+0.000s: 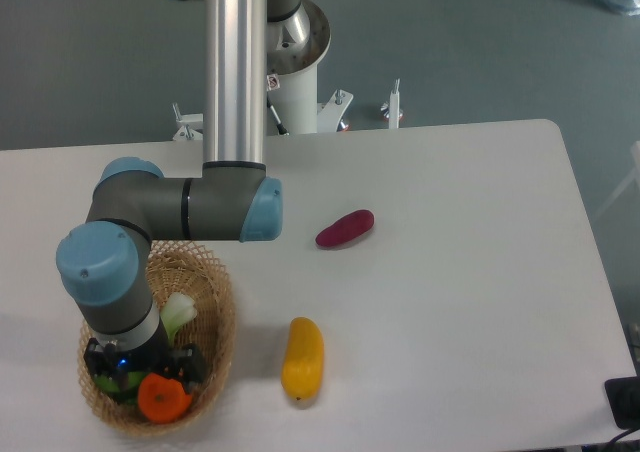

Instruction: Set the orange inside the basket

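Orange [164, 400] sits directly below the gripper [150, 370], inside the basket [215, 312]. Whether the jaws grip it, I cannot tell.

I see the orange [163, 399], round and bright, lying inside the basket [222, 342] against its front rim. The basket is an oval of light tan wicker, sitting at the table's front-left corner.

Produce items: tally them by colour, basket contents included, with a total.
Orange: 1, the orange in the basket
Yellow: 1, fruit on the table
Purple: 1, vegetable on the table
White-green: 1, item in the basket
Total: 4
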Available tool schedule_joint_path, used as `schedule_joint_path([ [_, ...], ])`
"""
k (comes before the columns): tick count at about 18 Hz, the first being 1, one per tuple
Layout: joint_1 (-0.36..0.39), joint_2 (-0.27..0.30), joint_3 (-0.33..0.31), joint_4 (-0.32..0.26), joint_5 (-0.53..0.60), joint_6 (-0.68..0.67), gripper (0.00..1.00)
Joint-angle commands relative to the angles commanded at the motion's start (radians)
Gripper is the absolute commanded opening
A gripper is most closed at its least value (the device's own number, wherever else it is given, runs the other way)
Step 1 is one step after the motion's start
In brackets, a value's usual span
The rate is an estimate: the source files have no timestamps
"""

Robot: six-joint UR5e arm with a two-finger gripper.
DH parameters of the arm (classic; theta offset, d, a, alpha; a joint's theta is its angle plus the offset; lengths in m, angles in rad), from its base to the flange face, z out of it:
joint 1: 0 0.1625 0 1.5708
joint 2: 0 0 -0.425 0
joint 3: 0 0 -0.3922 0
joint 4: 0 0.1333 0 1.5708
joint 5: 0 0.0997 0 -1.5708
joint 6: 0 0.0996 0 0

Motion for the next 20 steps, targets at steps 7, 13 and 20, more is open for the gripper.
schedule_joint_path([
  [7, 0.067, 0.073, -0.003, -0.017, -0.002, 0.041, 1.0],
  [13, 0.169, 0.13, -0.008, -0.112, 0.002, 0.17, 1.0],
  [20, 0.331, 0.215, 0.002, -0.225, -0.008, 0.408, 1.0],
])
